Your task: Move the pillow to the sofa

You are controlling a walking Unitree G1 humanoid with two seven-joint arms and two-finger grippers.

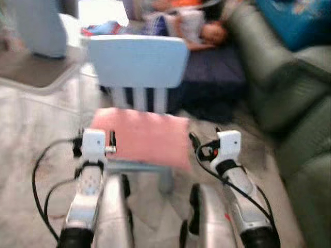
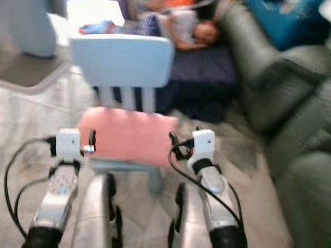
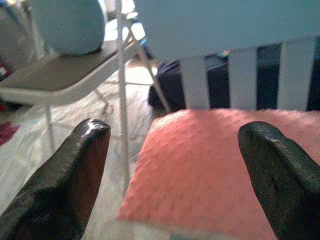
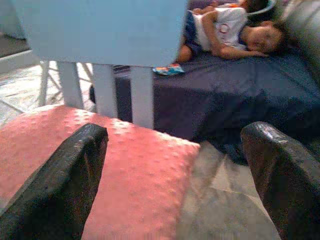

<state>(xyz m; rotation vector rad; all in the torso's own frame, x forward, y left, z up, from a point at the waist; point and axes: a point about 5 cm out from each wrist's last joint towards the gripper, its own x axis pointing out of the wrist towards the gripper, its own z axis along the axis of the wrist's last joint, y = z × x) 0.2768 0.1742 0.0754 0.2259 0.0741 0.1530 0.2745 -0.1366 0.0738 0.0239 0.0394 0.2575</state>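
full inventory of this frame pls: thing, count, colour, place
pillow: 1, pink, lying on the chair seat
chair: 1, pale blue, directly ahead
sofa: 1, green, on the right
blue item: 1, on the sofa's back, blurred
mattress: 1, dark navy, on the floor behind the chair
person: 2, lying on the mattress
folding table: 1, white frame, to the left
left end effector: 1, black fingers, open at the pillow's left edge
right end effector: 1, black fingers, open at the pillow's right edge
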